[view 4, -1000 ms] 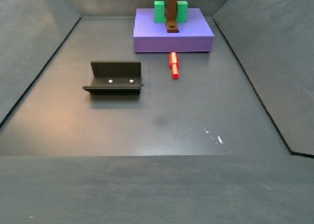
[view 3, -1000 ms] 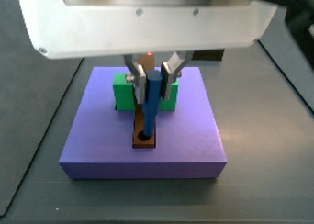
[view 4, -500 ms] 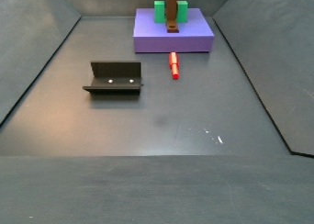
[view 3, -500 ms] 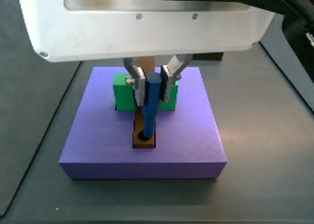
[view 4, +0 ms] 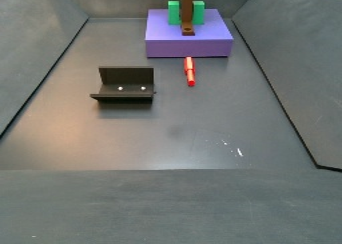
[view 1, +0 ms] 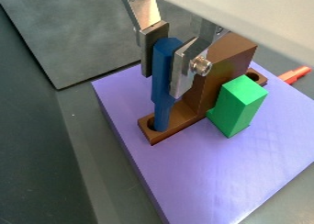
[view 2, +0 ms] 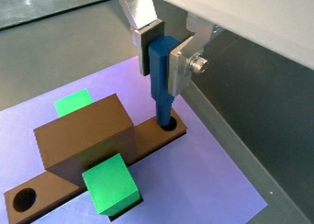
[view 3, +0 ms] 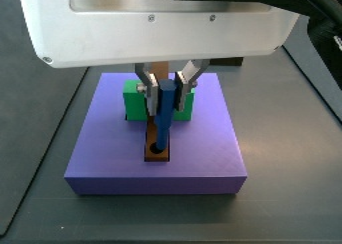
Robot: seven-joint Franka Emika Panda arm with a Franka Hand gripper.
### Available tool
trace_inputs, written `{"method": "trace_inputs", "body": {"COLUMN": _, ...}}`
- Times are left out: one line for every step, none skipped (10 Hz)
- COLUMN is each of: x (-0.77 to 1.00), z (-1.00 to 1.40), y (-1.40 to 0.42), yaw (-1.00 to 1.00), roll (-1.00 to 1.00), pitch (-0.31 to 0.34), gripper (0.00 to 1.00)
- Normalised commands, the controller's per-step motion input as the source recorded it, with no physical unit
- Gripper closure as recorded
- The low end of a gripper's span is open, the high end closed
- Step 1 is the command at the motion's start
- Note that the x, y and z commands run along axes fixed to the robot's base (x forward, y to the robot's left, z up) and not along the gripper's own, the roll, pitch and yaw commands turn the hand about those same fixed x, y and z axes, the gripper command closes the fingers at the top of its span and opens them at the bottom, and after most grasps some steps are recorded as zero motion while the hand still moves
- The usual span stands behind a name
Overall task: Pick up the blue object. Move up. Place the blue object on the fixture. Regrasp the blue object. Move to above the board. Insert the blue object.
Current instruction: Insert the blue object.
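- Nearly done: the gripper (view 1: 170, 55) at upper centre clamps the peg (view 1: 164, 79), whose tip sits at the rim of the board (view 2: 86, 145) hole.
- Remaining, by judgement: seat it fully, release.
- Fixture (view 4: 124, 85) at left centre stands bare.

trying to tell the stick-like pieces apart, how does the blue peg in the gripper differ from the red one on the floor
The blue object stands upright between the gripper fingers, its lower end at the rim of the board's round hole; the red peg lies flat on the floor, untouched. The blue object is up on the purple slab; the red peg lies beside that slab. Both are slim sticks.
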Motion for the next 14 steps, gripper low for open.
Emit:
{"method": "trace_inputs", "body": {"x": -0.28, "z": 0.00, "y": 0.00, "yaw": 0.00, "roll": 0.00, "pitch": 0.000, "gripper": 1.00}}
{"method": "trace_inputs", "body": {"x": -0.36, "z": 0.00, "y": 0.00, "yaw": -0.05, "roll": 0.00, "pitch": -0.007, "gripper": 1.00}}
{"method": "trace_inputs", "body": {"x": -0.25, "z": 0.00, "y": 0.00, "yaw": -0.04, "roll": 0.00, "pitch": -0.004, "gripper": 1.00}}
{"method": "trace_inputs", "body": {"x": -0.04, "z": 0.00, "y": -0.06, "yaw": 0.00, "roll": 0.00, "pitch": -0.004, "gripper": 1.00}}
{"method": "trace_inputs", "body": {"x": 0.02, "z": -0.04, "y": -0.08, "yaw": 0.00, "roll": 0.00, "pitch": 0.000, "gripper": 1.00}}
{"method": "trace_inputs", "body": {"x": 0.08, "z": -0.10, "y": -0.09, "yaw": 0.01, "roll": 0.00, "pitch": 0.000, "gripper": 1.00}}
{"method": "trace_inputs", "body": {"x": 0.09, "z": -0.13, "y": -0.06, "yaw": 0.01, "roll": 0.00, "pitch": 0.000, "gripper": 1.00}}
{"method": "trace_inputs", "body": {"x": 0.11, "z": -0.10, "y": 0.00, "yaw": 0.01, "roll": 0.01, "pitch": 0.000, "gripper": 1.00}}
{"method": "trace_inputs", "body": {"x": 0.18, "z": -0.06, "y": 0.00, "yaw": 0.04, "roll": 0.03, "pitch": 0.000, "gripper": 1.00}}
{"method": "trace_inputs", "body": {"x": 0.31, "z": 0.00, "y": 0.00, "yaw": 0.06, "roll": 0.02, "pitch": 0.020, "gripper": 1.00}}
{"method": "trace_inputs", "body": {"x": 0.21, "z": -0.01, "y": 0.00, "yaw": 0.07, "roll": 0.00, "pitch": 0.000, "gripper": 1.00}}
{"method": "trace_inputs", "body": {"x": 0.09, "z": -0.04, "y": 0.00, "yaw": 0.03, "roll": 0.00, "pitch": 0.000, "gripper": 1.00}}
{"method": "trace_inputs", "body": {"x": 0.00, "z": -0.14, "y": 0.00, "yaw": 0.00, "roll": 0.02, "pitch": -0.004, "gripper": 1.00}}
{"method": "trace_inputs", "body": {"x": 0.00, "z": -0.17, "y": 0.00, "yaw": 0.00, "roll": 0.02, "pitch": -0.011, "gripper": 1.00}}
